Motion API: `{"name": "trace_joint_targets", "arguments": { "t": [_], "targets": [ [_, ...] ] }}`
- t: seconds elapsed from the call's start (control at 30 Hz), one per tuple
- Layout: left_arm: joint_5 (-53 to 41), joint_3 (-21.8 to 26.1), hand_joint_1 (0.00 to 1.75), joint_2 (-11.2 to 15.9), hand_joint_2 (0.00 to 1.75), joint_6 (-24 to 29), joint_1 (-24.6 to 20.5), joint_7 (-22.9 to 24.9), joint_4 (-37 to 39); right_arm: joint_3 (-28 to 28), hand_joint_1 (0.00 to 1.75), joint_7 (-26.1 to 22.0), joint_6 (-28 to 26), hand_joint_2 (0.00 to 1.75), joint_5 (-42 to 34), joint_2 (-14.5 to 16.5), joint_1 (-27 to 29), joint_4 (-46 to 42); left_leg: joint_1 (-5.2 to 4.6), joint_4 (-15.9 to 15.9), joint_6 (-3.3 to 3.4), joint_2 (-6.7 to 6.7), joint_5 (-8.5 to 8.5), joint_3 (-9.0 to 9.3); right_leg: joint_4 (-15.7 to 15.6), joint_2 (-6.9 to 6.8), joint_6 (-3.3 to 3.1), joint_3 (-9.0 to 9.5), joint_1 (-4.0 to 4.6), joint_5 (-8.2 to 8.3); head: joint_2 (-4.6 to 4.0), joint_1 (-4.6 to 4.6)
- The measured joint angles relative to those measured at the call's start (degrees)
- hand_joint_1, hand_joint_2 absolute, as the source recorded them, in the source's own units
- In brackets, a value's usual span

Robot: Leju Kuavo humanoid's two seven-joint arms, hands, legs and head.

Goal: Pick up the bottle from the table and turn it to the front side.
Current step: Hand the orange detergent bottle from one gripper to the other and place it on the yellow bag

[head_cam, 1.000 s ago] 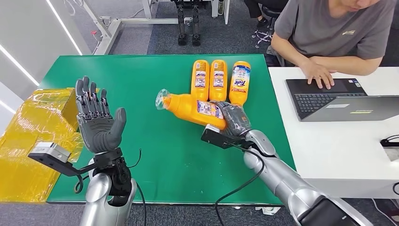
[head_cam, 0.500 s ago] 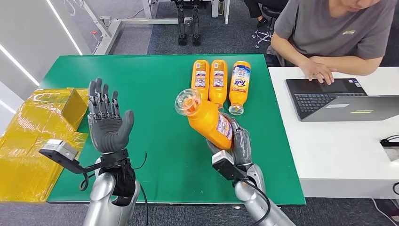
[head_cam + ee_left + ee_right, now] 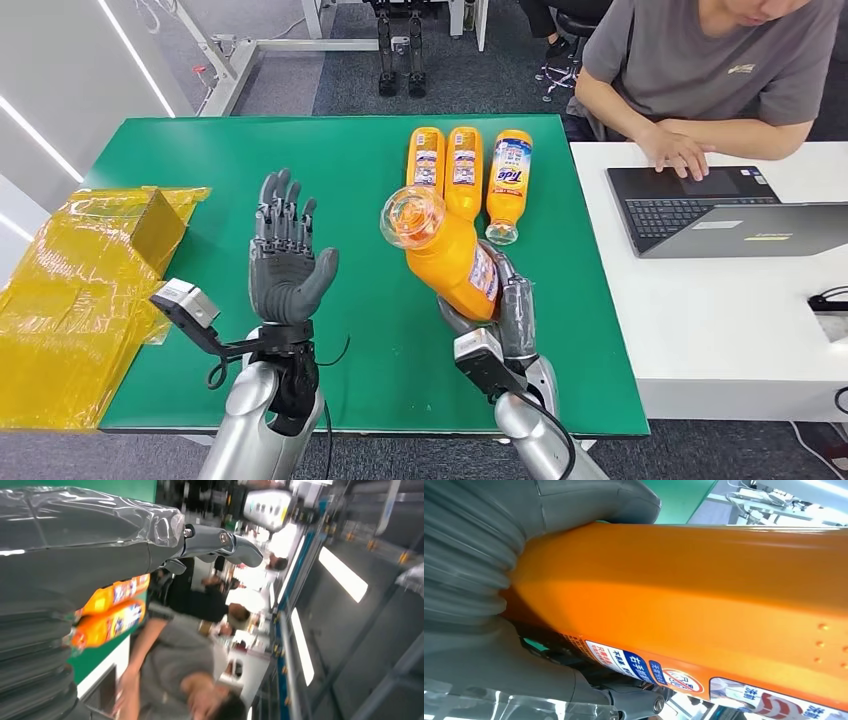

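Right hand [image 3: 505, 305] grips the orange bottle [image 3: 448, 255], tilted, cap up; left hand [image 3: 287, 262] raised, fingers spread, empty.

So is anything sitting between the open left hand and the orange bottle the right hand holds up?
Nothing visible. Bare green table lies between the left hand and the orange plastic bottle gripped by the right hand; three more orange bottles lie behind it.

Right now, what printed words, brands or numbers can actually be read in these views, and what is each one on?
"Tide": blue label of the rightmost orange plastic bottle lying on the green table.
Held orange bottle, gripped by the right hand: Chinese print and a red prohibition sign, too blurred to read.
Other two lying orange bottles: labels too small.
Grey shirt logo: unreadable.
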Motion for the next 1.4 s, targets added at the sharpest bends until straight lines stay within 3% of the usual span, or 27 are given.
{"name": "trace_joint_targets", "arguments": {
  "t": [0.23, 0.47, 0.77, 1.4],
  "targets": [
    [-1.9, -4.5, 0.00, 0.0, 1.75, -5.5, -0.6, 0.0, 2.7, 0.1, 1.75, 8.0, 5.5, 1.75, 5.4, 0.3, 1.9, -2.4, 0.00, 0.0, 0.00, 0.00, 0.00, -0.02, 0.0, 0.00, 0.00, 0.00, 0.00, 0.00, 0.00, 0.01],
    [-3.6, -5.6, 0.00, 0.0, 1.75, -5.9, -0.4, 0.0, 2.9, 0.0, 1.75, 15.7, 13.7, 1.75, 12.6, 1.3, 4.4, -5.2, 0.01, 0.0, 0.00, 0.00, -0.01, -0.05, 0.0, 0.00, 0.00, -0.02, 0.00, -0.01, 0.00, 0.00],
    [-3.9, -5.5, 0.00, 0.2, 1.75, -4.4, 0.0, 0.0, 2.9, -0.4, 1.75, 17.6, 19.3, 1.75, 14.8, 2.3, 4.1, -4.8, 0.00, 0.0, 0.01, -0.01, 0.00, -0.05, 0.0, -0.01, 0.00, 0.00, 0.00, 0.00, 0.00, 0.00],
    [-1.5, -4.3, 0.00, 0.4, 1.75, 1.6, 0.2, 0.0, 3.1, 1.0, 1.75, 14.5, 29.8, 1.75, 12.3, 2.7, 0.6, 0.3, 0.01, 0.0, 0.01, -0.02, 0.00, -0.06, 0.0, -0.03, 0.00, 0.00, 0.00, 0.00, 0.00, 0.00]
  ]
}}
